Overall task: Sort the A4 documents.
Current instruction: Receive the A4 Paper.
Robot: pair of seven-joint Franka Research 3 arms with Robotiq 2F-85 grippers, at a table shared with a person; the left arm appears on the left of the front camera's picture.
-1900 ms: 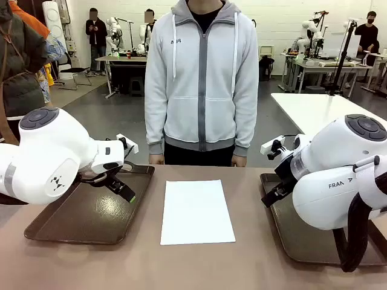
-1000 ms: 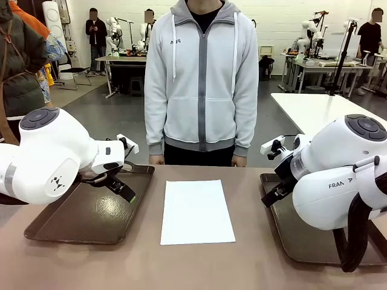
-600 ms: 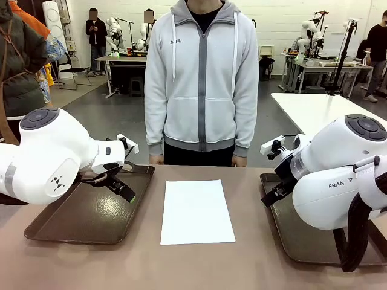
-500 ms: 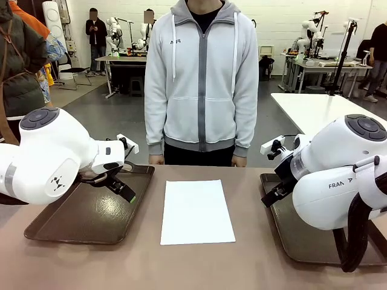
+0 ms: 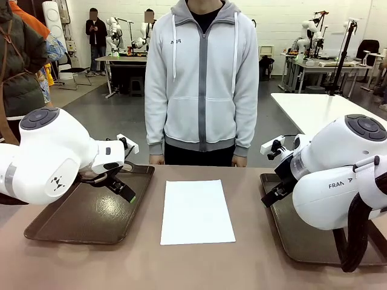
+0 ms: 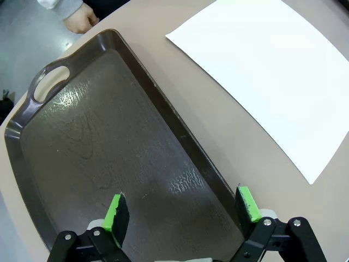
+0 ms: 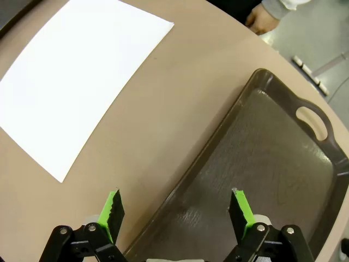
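A white A4 sheet (image 5: pixel 196 212) lies flat on the brown table, midway between two dark brown trays; it also shows in the left wrist view (image 6: pixel 270 71) and the right wrist view (image 7: pixel 76 76). My left gripper (image 5: pixel 124 190) hovers over the left tray (image 5: pixel 60 226), open with nothing between its green pads (image 6: pixel 115 212). My right gripper (image 7: pixel 174 214) stands open and empty over the inner rim of the right tray (image 7: pixel 272 164). In the front view the right gripper's fingers are in plain sight to the left of the arm.
A person in a grey zip hoodie (image 5: pixel 202 78) stands at the far edge, hands (image 5: pixel 156 159) resting at the table edge. Both trays are bare inside. Open tabletop (image 5: pixel 181 266) lies in front of the sheet.
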